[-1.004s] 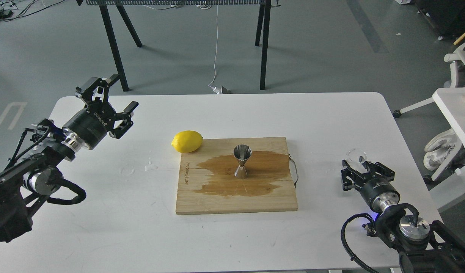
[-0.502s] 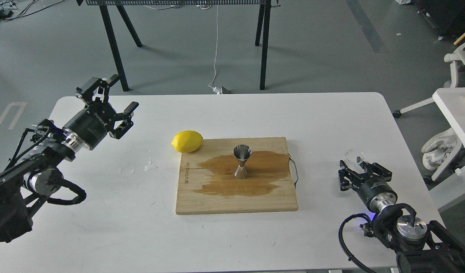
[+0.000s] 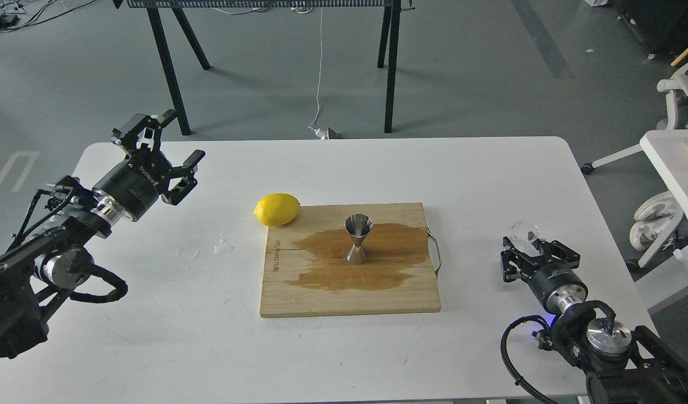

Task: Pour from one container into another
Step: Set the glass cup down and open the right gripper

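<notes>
The steel jigger stands upright in the middle of the wooden board, inside a dark wet patch. The small clear cup sits low over the table at the right, at the tips of my right gripper, whose fingers close around its near side. My left gripper hovers open and empty over the table's far left corner, well away from the board.
A yellow lemon lies against the board's far left corner. Small water drops lie on the white table left of the board. A metal loop handle sticks out of the board's right edge.
My right gripper shifted slightly left and away from me with the clear cup, then held still. The left arm, jigger and lemon have not moved.
</notes>
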